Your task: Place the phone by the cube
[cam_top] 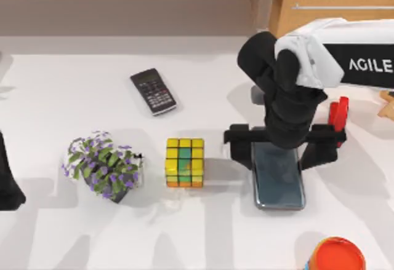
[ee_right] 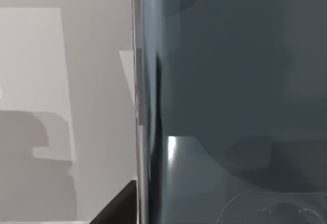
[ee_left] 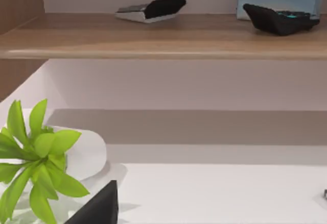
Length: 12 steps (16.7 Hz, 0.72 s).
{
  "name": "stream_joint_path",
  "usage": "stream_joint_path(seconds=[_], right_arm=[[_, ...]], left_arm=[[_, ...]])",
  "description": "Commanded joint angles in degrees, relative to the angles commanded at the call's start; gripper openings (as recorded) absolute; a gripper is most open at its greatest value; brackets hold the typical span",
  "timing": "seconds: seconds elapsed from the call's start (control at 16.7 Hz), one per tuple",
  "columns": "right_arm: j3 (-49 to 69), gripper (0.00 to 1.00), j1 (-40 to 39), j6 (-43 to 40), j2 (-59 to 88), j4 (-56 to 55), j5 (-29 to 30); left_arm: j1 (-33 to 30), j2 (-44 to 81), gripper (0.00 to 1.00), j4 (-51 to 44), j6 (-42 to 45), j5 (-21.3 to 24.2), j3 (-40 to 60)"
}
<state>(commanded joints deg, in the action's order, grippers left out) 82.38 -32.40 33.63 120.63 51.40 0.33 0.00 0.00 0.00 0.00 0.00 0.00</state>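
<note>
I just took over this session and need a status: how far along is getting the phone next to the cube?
Done: the glossy blue-grey slab phone lies flat on the white table, right of the yellow puzzle cube, a gap between them. In hand: the right pincer sits low over the phone's far end. Left: judging that gap, then lifting clear. The left arm sits parked at the table's left edge.

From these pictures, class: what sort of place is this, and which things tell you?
Probably a rendered home-office desk: a white table below a wooden shelf, bearing a calculator, potted plant and cube. The right gripper sits over the phone.
</note>
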Motion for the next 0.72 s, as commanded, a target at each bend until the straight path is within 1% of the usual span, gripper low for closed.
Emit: stream_joint_path(seconds=[0.72], right_arm=[[0.0, 0.9, 0.0, 0.0, 0.0, 0.0, 0.0]], left_arm=[[0.0, 0.0, 1.0, 0.0, 0.0, 0.0, 0.0]])
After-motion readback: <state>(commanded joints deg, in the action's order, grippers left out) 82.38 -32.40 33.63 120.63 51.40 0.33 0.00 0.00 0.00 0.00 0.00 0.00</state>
